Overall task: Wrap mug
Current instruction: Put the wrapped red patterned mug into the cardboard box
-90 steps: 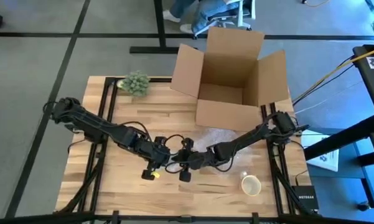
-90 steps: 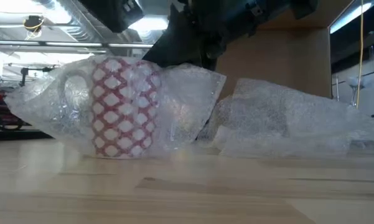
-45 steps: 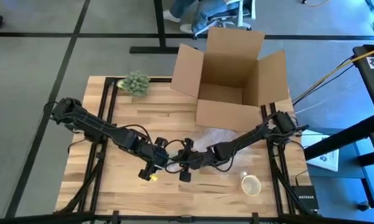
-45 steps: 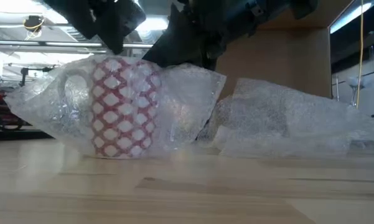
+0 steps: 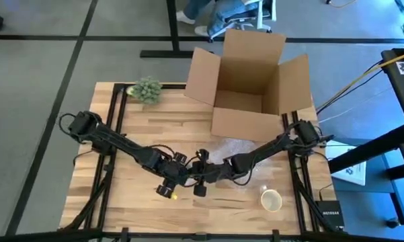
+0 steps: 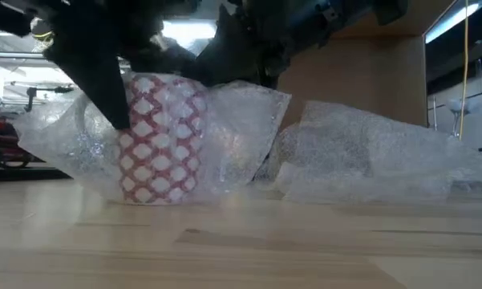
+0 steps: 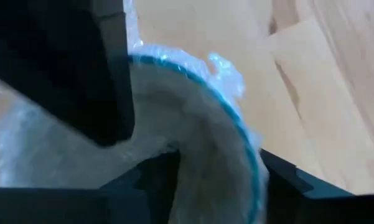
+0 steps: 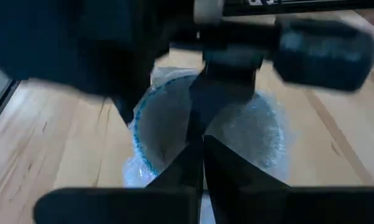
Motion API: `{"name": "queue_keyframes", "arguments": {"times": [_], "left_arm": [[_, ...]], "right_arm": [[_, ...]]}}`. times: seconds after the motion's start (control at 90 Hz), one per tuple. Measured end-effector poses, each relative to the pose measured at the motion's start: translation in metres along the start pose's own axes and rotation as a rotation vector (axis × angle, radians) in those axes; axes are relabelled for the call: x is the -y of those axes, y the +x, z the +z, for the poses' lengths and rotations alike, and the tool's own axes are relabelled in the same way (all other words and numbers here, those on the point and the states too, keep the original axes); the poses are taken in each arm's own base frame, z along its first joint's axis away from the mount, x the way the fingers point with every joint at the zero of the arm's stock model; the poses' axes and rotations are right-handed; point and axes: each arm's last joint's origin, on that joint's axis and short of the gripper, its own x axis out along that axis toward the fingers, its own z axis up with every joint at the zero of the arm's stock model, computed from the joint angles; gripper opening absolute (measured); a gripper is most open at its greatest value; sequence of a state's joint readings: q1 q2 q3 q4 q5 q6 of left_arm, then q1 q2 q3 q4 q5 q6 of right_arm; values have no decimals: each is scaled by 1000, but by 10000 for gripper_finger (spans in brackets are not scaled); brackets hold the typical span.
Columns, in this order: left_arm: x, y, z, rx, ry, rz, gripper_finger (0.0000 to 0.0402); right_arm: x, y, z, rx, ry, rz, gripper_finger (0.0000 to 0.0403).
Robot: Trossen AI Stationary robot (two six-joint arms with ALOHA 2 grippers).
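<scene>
Right now the upright mug [image 6: 162, 136] sits directly beneath both end effectors; left [image 5: 169, 185] nearer, grips unclear.

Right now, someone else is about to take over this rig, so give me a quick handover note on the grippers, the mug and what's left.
Left gripper: down at the mug, one finger in front of the handle side in the low view; open or shut is unclear.
Right gripper: at the mug's rim from the other side, fingers closed together over the bubble wrap there.
Mug: upright near the table's front middle, wrap bunched loosely around it, mouth not covered.
More wrap trails toward the open cardboard box at the back.
Done: wrap partly around the mug.
Left: close and tuck the wrap over it.
</scene>
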State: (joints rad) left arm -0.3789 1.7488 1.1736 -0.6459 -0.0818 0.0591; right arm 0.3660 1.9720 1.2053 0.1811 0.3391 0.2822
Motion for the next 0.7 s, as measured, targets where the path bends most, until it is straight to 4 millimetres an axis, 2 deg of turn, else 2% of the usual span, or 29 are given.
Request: {"name": "queue_keyframes", "arguments": {"times": [0.156,0.278,0.433,0.567,0.644,0.7], "left_arm": [[1,2,0,-1,-8,-19,70],[4,0,-2,-22,-24,-24,18],[6,-14,-3,-34,-48,14,13],[4,-43,1,-1,-78,35,12],[3,-57,3,13,-96,42,12],[4,-75,2,22,-96,40,11]], "right_arm": [[1,-4,4,8,-7,2,1],[-2,-19,13,5,-20,32,1],[-9,-52,27,-24,-17,76,1],[-15,-76,33,-58,55,74,1],[-20,-83,27,-111,73,75,1],[-27,-88,17,-169,66,89,1]]}}
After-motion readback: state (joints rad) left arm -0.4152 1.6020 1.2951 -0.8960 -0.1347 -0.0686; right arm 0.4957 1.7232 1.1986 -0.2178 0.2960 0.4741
